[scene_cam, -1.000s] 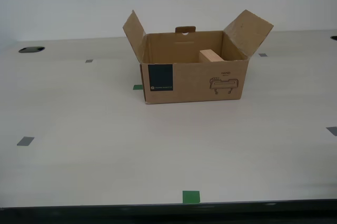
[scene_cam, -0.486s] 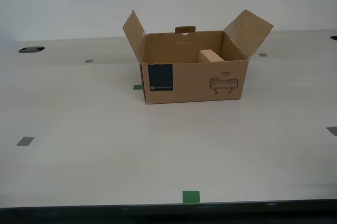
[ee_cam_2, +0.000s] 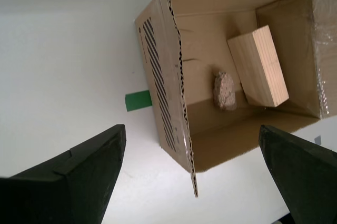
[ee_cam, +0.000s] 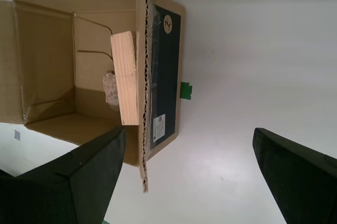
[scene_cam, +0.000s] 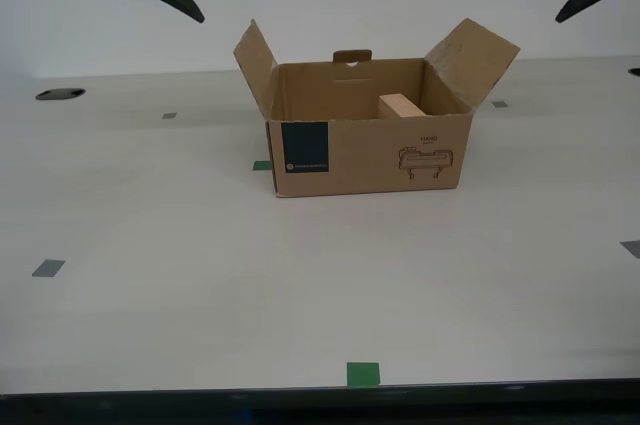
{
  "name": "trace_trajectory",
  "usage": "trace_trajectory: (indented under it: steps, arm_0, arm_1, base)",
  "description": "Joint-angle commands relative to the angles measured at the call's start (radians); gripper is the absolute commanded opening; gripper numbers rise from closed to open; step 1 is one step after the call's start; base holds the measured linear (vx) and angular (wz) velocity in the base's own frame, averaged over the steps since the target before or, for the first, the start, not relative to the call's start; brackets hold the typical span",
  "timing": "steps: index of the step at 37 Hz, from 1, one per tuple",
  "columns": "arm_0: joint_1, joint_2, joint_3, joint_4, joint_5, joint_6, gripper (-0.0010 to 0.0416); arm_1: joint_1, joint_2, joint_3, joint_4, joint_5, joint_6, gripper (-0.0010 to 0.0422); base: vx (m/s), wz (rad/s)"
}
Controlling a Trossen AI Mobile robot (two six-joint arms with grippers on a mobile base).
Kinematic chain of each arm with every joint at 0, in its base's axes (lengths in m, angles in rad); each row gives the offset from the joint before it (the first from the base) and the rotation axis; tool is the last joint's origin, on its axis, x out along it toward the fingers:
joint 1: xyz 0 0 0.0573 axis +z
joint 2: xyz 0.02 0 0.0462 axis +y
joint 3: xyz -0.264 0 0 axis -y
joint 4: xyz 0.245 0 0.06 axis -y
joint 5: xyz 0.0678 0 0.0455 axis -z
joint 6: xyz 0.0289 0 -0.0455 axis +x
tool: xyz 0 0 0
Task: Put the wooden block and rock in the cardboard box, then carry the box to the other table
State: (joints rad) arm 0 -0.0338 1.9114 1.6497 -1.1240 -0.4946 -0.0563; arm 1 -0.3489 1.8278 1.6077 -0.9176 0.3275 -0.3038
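One cardboard box (scene_cam: 368, 150) sits on the pale table (scene_cam: 200, 285), flaps up, with the one wooden block (ee_cam_2: 259, 66) and the one rock (ee_cam_2: 225, 90) already inside it; the block leans against an inner wall and the rock lies just beside it on the box floor.

We judge the box light and fairly stiff, though its thin corrugated walls would buckle under a hard squeeze and the loose load could slide if it tips. We would take it by two opposite side walls, low and level, not by the floppy flaps.

Our two grippers hang above it, one to each side. My first gripper (ee_cam: 189, 182) and my second gripper (ee_cam_2: 192, 182) both have fingers spread wide, holding nothing.

Several small tape marks, green and grey, dot the tabletop.
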Motion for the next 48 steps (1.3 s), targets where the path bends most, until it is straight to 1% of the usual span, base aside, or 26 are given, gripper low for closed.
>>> trace_trajectory:
  steps: [1,4,11,18,24,25,27,28,31,40,44,48]
  arm_0:
    - [0.022,0.033,0.000,0.004,-0.007,-0.003,0.0334]
    - [0.042,0.055,0.002,0.008,-0.007,-0.003,0.0338]
    - [0.093,0.096,0.031,0.038,-0.008,-0.003,0.0353]
    - [0.124,0.141,0.089,0.045,-0.011,-0.003,0.0353]
    - [0.133,0.187,0.120,0.044,-0.012,-0.002,0.0345]
    - [0.134,0.195,0.124,0.044,-0.013,-0.002,0.0343]
    - [0.135,0.206,0.127,0.044,-0.021,-0.002,0.0337]
    - [0.135,0.211,0.127,0.045,-0.030,-0.003,0.0334]
    - [0.138,0.211,0.117,0.055,-0.053,-0.003,0.0325]
    - [0.141,0.210,0.103,0.080,-0.057,0.000,0.0304]
    - [0.144,0.210,0.085,0.106,-0.058,0.004,0.0306]
    - [0.147,0.210,0.079,0.110,-0.058,0.005,0.0316]
  arm_1:
    - [0.001,0.000,-0.011,0.034,0.003,-0.008,0.0343]
    - [0.002,0.000,-0.022,0.062,0.003,-0.031,0.0343]
    - [0.003,0.000,-0.036,0.084,0.003,-0.038,0.0343]
    - [0.004,0.013,-0.059,0.116,0.002,-0.056,0.0343]
    - [0.003,0.059,-0.054,0.127,0.011,-0.059,0.0343]
    - [0.003,0.073,-0.051,0.127,0.018,-0.059,0.0343]
    - [0.002,0.102,-0.042,0.130,0.043,-0.059,0.0343]
    - [0.002,0.118,-0.035,0.130,0.056,-0.058,0.0343]
    - [0.002,0.164,-0.010,0.131,0.077,-0.056,0.0343]
    - [0.000,0.251,0.067,0.131,0.078,-0.057,0.0343]
    - [-0.004,0.265,0.077,0.132,0.078,-0.056,0.0343]
    - [-0.011,0.277,0.078,0.130,0.078,-0.056,0.0343]
  base:
    - [0.000,0.000]
    - [0.000,0.000]
    - [0.000,0.000]
    - [0.000,0.000]
    - [0.000,0.000]
    - [0.000,0.000]
    - [0.000,0.000]
    - [0.000,0.000]
    - [0.000,0.000]
    - [0.000,0.000]
    - [0.000,0.000]
    - [0.000,0.000]
